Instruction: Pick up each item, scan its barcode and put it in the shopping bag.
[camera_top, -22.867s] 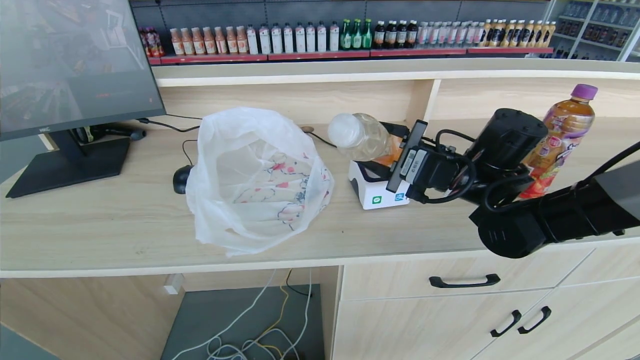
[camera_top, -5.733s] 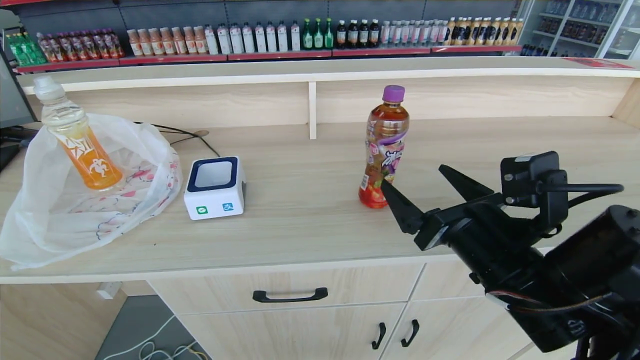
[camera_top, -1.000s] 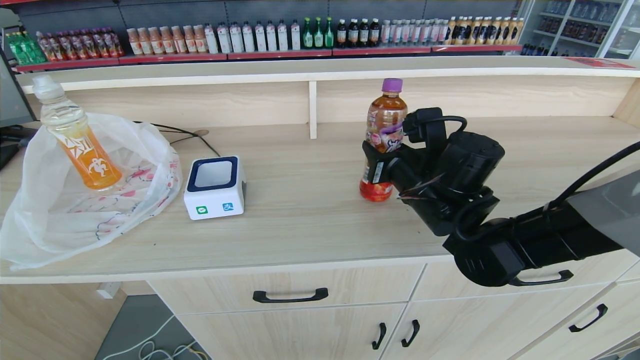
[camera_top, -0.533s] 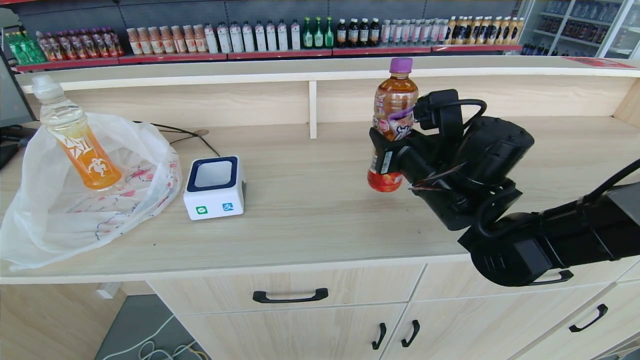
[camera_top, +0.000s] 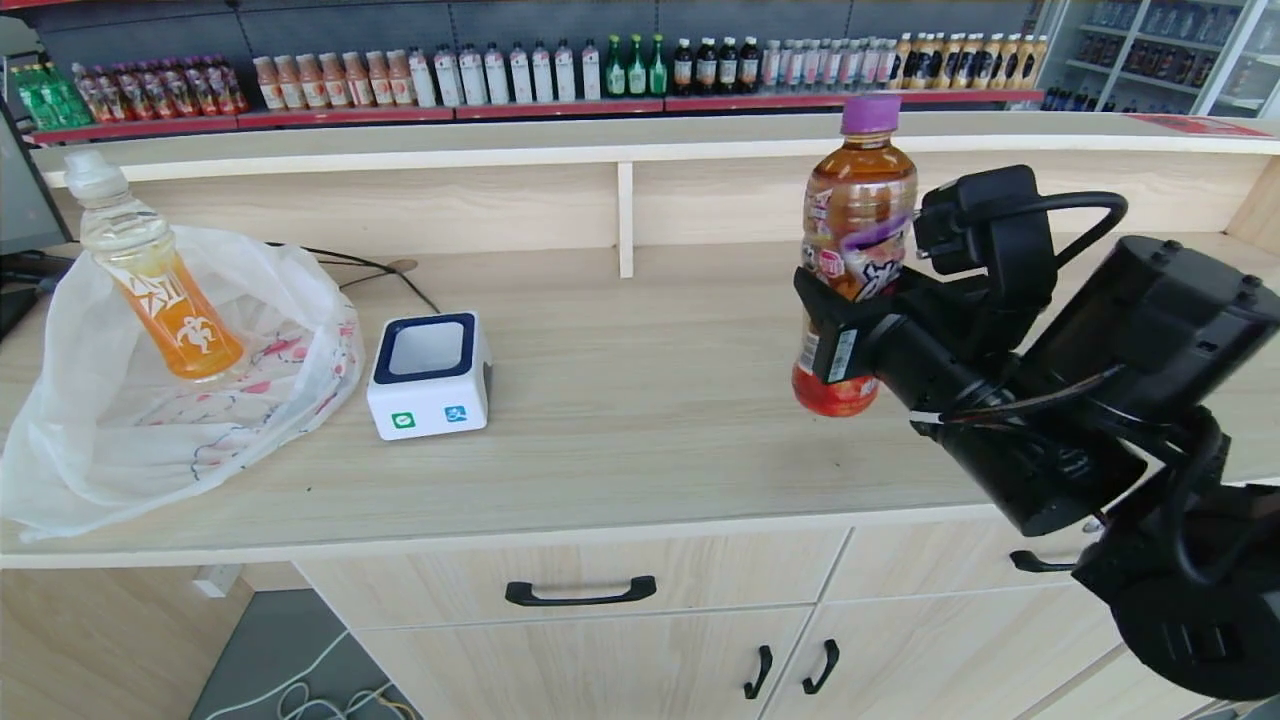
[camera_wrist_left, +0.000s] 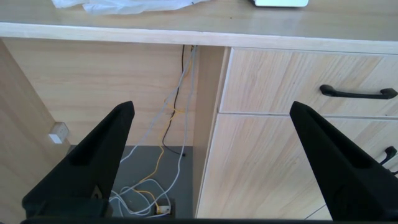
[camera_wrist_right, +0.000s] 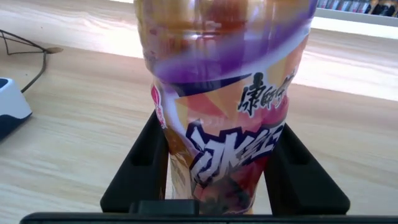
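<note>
A tea bottle (camera_top: 853, 250) with a purple cap and a purple-and-red label hangs upright above the wooden counter (camera_top: 620, 420), held at its middle by my right gripper (camera_top: 850, 325), which is shut on it. The right wrist view shows the bottle (camera_wrist_right: 221, 106) close up between the two black fingers (camera_wrist_right: 140, 162). A white scanner box (camera_top: 430, 375) with a dark-rimmed window sits to the left on the counter. Farther left a white shopping bag (camera_top: 150, 400) lies open with an orange drink bottle (camera_top: 150, 270) standing in it. My left gripper (camera_wrist_left: 211, 162) is open, low in front of the cabinet.
A monitor edge (camera_top: 15, 200) stands at the far left. Cables (camera_top: 370, 265) run along the back of the counter behind the bag and scanner. A raised ledge (camera_top: 640, 150) backs the counter. Drawers (camera_top: 580, 590) lie below its front edge.
My right gripper has lifted the tea bottle off the counter and carried it up and to the right, closer to the camera. Bag, orange bottle and scanner stay put.
</note>
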